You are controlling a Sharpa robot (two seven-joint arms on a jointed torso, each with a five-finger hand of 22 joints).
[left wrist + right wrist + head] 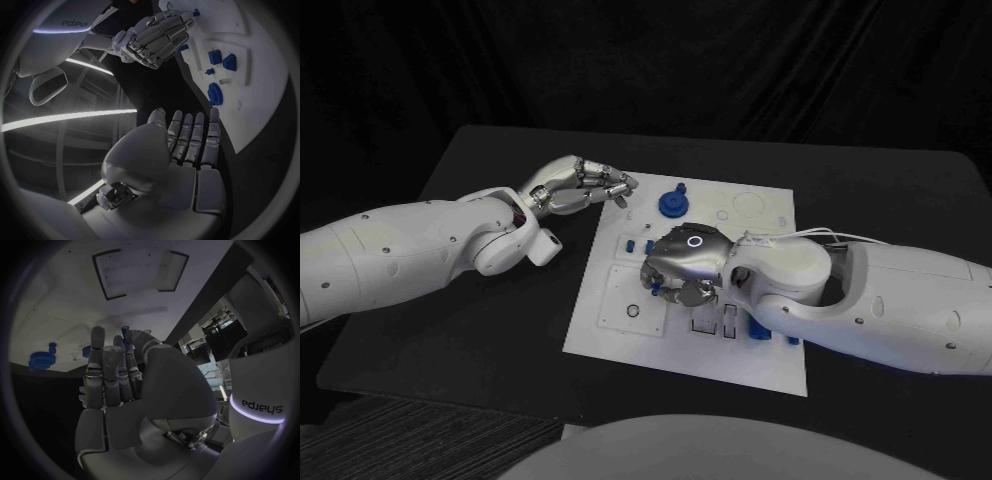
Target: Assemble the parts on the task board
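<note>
While both arms reach in over the black desk point(473, 340), each hand hangs at the white task board point(625, 345).
Left hand point(581, 186) hovers just off the board's far left corner, fingers straight and side by side, nothing in its grasp. One round blue gear point(674, 201) sits near it on the board. Right hand point(681, 263) is palm down over the board's middle, fingers curled under, pinching a small blue part. Several small blue parts point(759, 331) lie beside the right wrist.
</note>
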